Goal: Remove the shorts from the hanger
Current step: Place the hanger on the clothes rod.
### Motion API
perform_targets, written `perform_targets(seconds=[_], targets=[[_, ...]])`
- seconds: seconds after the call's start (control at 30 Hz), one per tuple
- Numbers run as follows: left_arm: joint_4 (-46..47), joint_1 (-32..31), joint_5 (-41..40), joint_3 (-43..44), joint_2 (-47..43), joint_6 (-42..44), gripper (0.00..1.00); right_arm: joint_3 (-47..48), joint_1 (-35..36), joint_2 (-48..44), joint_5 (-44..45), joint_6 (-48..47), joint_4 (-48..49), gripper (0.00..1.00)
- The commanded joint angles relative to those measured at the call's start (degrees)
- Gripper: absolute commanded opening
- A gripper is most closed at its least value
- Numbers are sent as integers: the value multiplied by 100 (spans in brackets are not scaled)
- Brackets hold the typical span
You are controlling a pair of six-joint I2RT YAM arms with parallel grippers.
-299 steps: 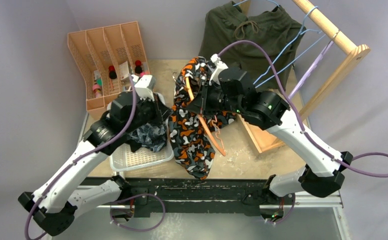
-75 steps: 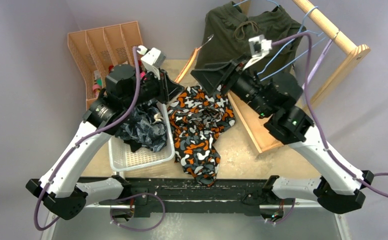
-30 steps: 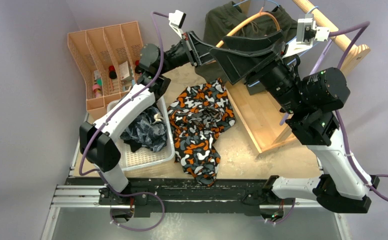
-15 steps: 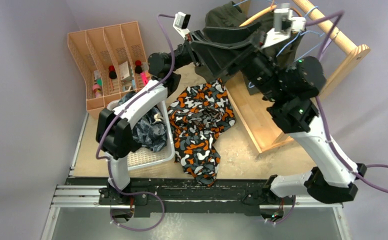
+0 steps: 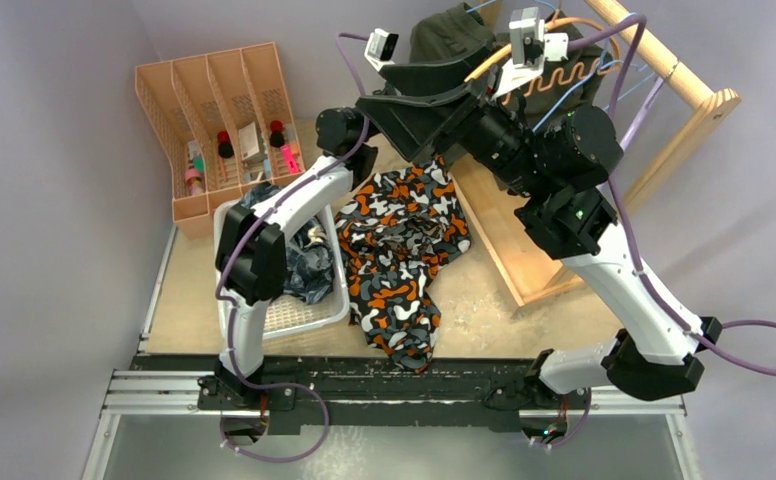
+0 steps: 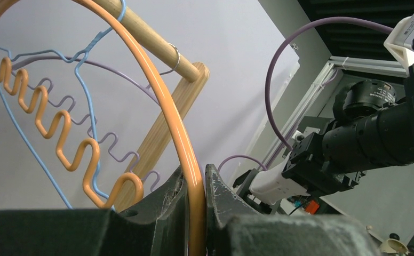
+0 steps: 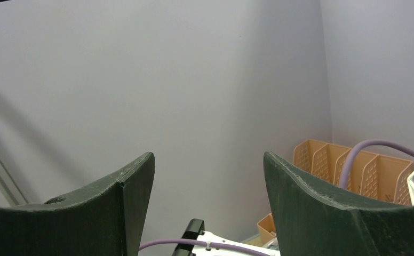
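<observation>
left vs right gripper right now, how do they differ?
The left gripper is shut on the orange hanger; the right gripper is open, with nothing between its jaws. The left gripper points up at the wooden rail; the right gripper faces the wall. Both sit high, but only the left one is near that rail.

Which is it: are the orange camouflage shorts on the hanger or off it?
Off. The orange camouflage shorts lie crumpled on the table; the left gripper pinches the bare orange hanger.
</observation>
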Motion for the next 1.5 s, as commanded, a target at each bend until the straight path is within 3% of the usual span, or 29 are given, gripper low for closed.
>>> perform_targets(seconds=[0.0,0.43,0.83,0.9,1.0,1.13,1.27,1.47], targets=[[181,-90,-248,286,-219,343,0,214,14,-156,-171,27,380,76],[-352,-413,-485,1223,459,592,0,145,19,-236,-181,137,485,76],[-796,-485,-611,416,268,1083,0,113,19,-204,-161,213,439,76],[-779,-486,-591,189,144,1104,8,104,13,-217,-66,208,369,76],[-773,-484,-595,-280,-139,1222,39,32,19,-274,170,117,214,76],[-1190,-482,-635,-902,-650,1712,60,-131,19,-373,474,35,11,77],[-2118,-441,-928,-1749,-1532,2738,67,-237,17,-412,892,-20,-361,77],[-4480,-392,-2323,-3235,-3175,4480,71,-748,16,-499,2050,-21,-990,77]])
